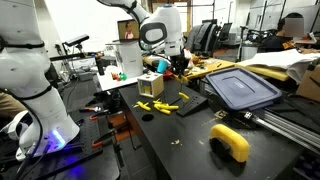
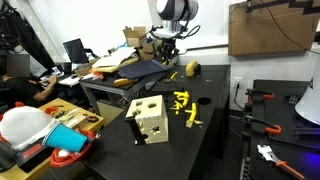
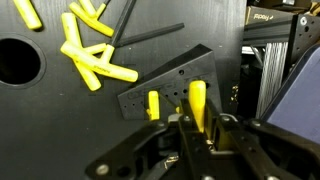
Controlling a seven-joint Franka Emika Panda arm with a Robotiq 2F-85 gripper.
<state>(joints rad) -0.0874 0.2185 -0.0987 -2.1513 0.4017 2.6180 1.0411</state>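
In the wrist view my gripper (image 3: 195, 122) is shut on a yellow stick (image 3: 198, 100) that stands upright between the fingers. Below it lies a black perforated plate (image 3: 175, 78), and a second yellow peg (image 3: 153, 104) stands in that plate just left of the held stick. I cannot tell whether the held stick touches the plate. Several loose yellow sticks (image 3: 85, 50) lie in a pile on the black table to the upper left. In both exterior views the gripper (image 1: 177, 64) (image 2: 163, 55) hangs well above the table, behind the loose sticks (image 1: 160, 104) (image 2: 183, 105).
A wooden box with holes (image 1: 151, 85) (image 2: 150, 118) stands near the sticks. A dark blue tray (image 1: 240, 88) and a yellow curved object (image 1: 230, 141) lie on the table. A thin black rod (image 3: 150, 35) and a round table hole (image 3: 15, 60) lie near the pile.
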